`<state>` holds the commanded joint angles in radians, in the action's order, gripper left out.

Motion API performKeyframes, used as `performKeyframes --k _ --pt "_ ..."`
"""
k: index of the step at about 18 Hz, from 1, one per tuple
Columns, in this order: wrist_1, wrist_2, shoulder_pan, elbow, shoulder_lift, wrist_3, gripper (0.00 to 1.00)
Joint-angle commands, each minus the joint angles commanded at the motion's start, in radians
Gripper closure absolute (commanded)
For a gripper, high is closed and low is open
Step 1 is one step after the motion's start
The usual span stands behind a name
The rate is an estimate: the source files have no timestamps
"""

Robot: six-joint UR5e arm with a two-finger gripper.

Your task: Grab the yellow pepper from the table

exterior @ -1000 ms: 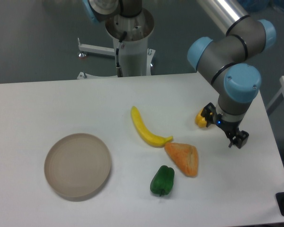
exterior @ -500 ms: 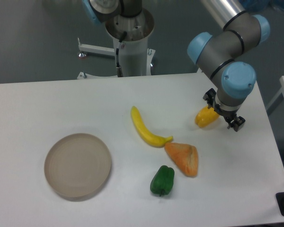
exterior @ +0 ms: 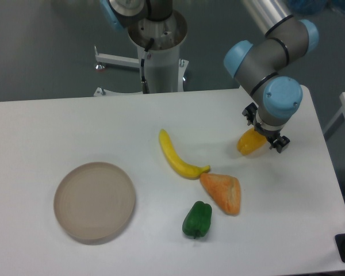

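The yellow pepper (exterior: 250, 142) is small, stubby and glossy yellow-orange, and lies on the white table (exterior: 75, 126) at the right. My gripper (exterior: 264, 129) hangs just over its upper right side, pointing down. Its two dark fingers stand apart, one at the upper left (exterior: 249, 112) and one at the lower right (exterior: 279, 143) of the pepper. The jaws are open and hold nothing. The pepper's upper right end is hidden under the wrist.
A long yellow banana (exterior: 176, 155) lies mid-table. An orange wedge (exterior: 223, 192) and a green pepper (exterior: 197, 219) lie in front of it. A beige plate (exterior: 94, 199) sits at the front left. The robot base (exterior: 158, 52) stands behind the table.
My gripper has moved down and back from the pepper's front right side to a place over it. More of the pepper shows now. The finger spacing looks the same.
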<state>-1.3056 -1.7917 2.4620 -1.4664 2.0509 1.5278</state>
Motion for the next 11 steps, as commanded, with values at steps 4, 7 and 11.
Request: performKeyframes --k 4,7,11 --pt "0.023 0.002 0.003 -0.032 -0.002 0.000 0.00" --pt "0.032 -0.002 0.003 -0.046 -0.002 0.000 0.00" --pt "0.035 0.000 0.002 -0.071 -0.002 -0.003 0.00"
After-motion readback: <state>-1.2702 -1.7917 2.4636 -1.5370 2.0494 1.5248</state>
